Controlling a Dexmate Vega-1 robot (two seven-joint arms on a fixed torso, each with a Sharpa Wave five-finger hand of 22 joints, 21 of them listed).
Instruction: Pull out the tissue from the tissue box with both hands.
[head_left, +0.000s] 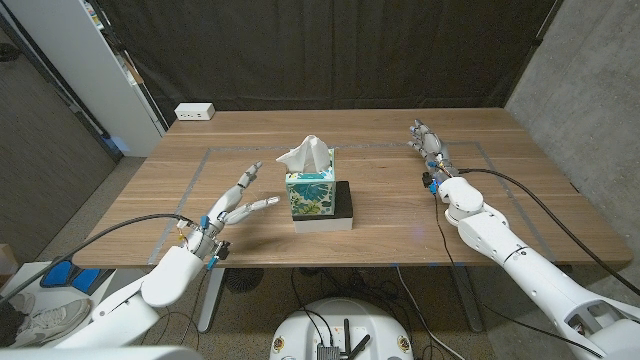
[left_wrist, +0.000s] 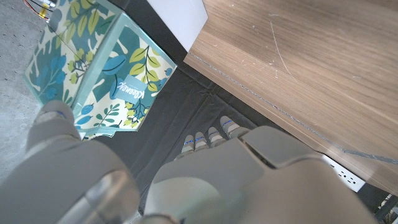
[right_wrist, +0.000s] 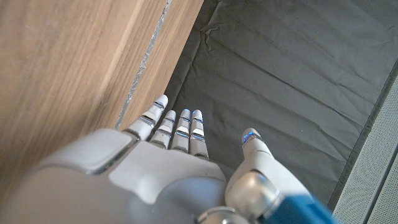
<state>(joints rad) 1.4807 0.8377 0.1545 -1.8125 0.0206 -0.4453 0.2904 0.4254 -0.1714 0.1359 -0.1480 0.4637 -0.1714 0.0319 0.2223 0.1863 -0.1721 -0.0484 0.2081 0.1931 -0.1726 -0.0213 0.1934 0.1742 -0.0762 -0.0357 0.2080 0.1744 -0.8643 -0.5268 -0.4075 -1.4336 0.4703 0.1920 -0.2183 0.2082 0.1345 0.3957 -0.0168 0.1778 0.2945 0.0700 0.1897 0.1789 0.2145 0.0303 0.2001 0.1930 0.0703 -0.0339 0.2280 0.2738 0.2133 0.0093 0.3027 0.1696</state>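
Note:
A teal leaf-patterned tissue box (head_left: 310, 194) stands on a black-and-white base (head_left: 343, 208) at the table's middle, with a white tissue (head_left: 306, 155) sticking up from its top. My left hand (head_left: 228, 212) is open to the left of the box, fingers spread and pointing toward it, a short gap away. In the left wrist view the box (left_wrist: 102, 74) fills the upper left, beyond that hand's thumb. My right hand (head_left: 428, 143) is open at the far right of the table, fingers straight and together, well away from the box; the right wrist view shows this hand (right_wrist: 168, 162) above the wood.
The wooden table (head_left: 520, 200) carries taped lines marking a rectangle. A white power strip (head_left: 194, 112) lies at the back left corner. Black curtain hangs behind the table. Cables run along both arms.

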